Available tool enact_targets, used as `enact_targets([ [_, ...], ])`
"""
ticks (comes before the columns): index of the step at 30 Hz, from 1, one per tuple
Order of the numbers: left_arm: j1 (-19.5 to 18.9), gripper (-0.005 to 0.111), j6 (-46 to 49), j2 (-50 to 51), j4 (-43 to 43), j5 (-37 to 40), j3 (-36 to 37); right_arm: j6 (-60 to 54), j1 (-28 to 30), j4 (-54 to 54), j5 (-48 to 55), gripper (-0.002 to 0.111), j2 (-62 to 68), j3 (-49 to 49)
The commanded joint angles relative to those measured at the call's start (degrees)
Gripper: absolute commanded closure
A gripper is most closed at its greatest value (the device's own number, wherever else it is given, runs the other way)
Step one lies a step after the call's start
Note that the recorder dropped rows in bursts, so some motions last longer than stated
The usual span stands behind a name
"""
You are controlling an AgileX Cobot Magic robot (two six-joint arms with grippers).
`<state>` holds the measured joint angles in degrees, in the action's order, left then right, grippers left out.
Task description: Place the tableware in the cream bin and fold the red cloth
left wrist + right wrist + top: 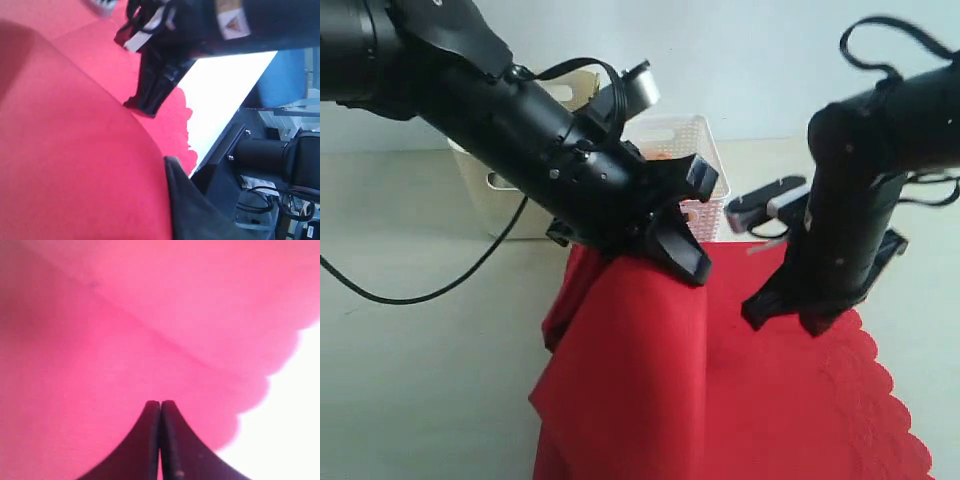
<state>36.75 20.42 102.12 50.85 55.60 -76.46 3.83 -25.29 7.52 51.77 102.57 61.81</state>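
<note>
Exterior view: a red cloth [720, 380] covers the near middle of a pale table [410, 380]. Its left part is drawn up into a peak with folds hanging down.
Edges: the scalloped edge [895, 410] runs down the cloth's right side and lies flat on the table. The left side hangs rumpled.
Room: table surface shows left of the cloth and in a strip beyond the scallops. A cream bin [485, 205] and a white basket [685, 135] stand side by side behind the cloth.
Left gripper [695, 230]: sits at the cloth's peak, touching it. Fabric hides one finger in the left wrist view, but it grips the cloth.
Right gripper [160, 405]: fingers are pressed together, tips in the air above the flat cloth near the scallops.
</note>
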Motion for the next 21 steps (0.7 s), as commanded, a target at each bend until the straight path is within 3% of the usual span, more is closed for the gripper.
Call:
enact_targets([
  [1, 2.5, 0.107, 1.6, 2.2, 2.7, -5.4, -0.7, 8.5, -0.1, 14.0, 7.2, 0.108, -7.6, 4.3],
  [7, 7.2, 0.103, 5.1, 6.7, 3.7, -15.6, -0.8, 9.3, 1.4, 17.9, 10.3, 0.108, -12.7, 6.1],
  [10, 9.1, 0.081, 10.5, 8.9, 4.0, -20.3, -0.8, 9.3, 3.1, 17.8, 11.5, 0.108, -13.2, 6.1],
  [13, 9.7, 0.047, 14.2, 10.4, 4.0, -21.8, -0.9, 9.3, 4.7, 17.4, 11.9, 0.108, -13.2, 6.1],
  [15, 9.9, 0.020, 21.8, 10.5, 3.7, -21.2, -1.0, 9.3, 5.5, 16.2, 11.1, 0.108, -13.2, 6.1],
  [16, 9.9, 0.013, 25.4, 10.4, 3.8, -21.1, -1.0, 9.2, 5.6, 15.6, 10.6, 0.108, -13.2, 6.1],
  [18, 9.9, 0.007, 28.4, 9.7, 3.8, -21.1, -1.0, 7.7, 5.8, 13.2, 9.4, 0.108, -13.2, 6.1],
  [21, 9.9, 0.010, 28.8, 8.0, 0.1, -19.5, -1.0, 4.8, 5.8, 9.0, 8.2, 0.108, -13.2, 6.1],
])
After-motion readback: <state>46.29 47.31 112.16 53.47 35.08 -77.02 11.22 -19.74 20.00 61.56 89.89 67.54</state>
